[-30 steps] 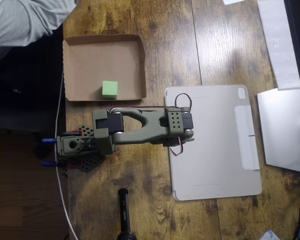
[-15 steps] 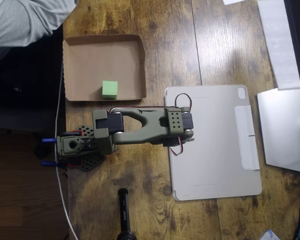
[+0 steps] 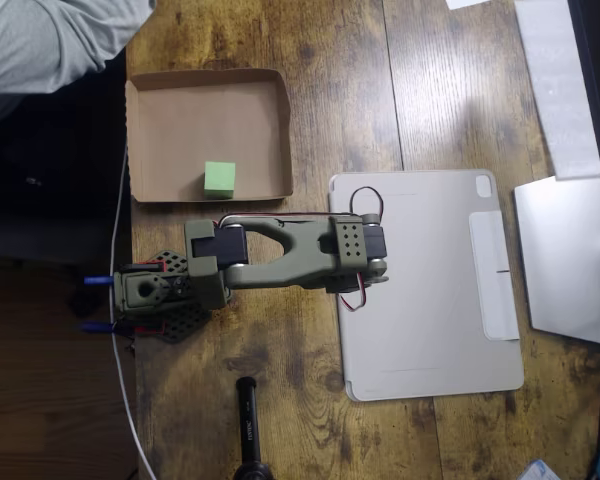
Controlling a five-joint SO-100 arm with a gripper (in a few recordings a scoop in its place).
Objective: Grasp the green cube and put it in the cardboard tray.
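Note:
The light-green cube [image 3: 219, 178] rests on the floor of the brown cardboard tray [image 3: 170, 110], near the tray's lower rim and right of centre. Nothing touches the cube. The olive-green arm [image 3: 290, 255] lies folded just below the tray, its elbow over the tablet case's left edge. The wrist end [image 3: 215, 243] is doubled back toward the base, a short way below the cube. The gripper's fingers are hidden under the folded links, so whether they are open or shut is unclear.
A pale grey tablet case [image 3: 430, 285] lies right of the arm. A silver monitor stand base and white paper [image 3: 560, 80] sit at the right edge. A black stand [image 3: 248, 425] rises at the bottom. A person's grey sleeve [image 3: 50, 40] is at top left.

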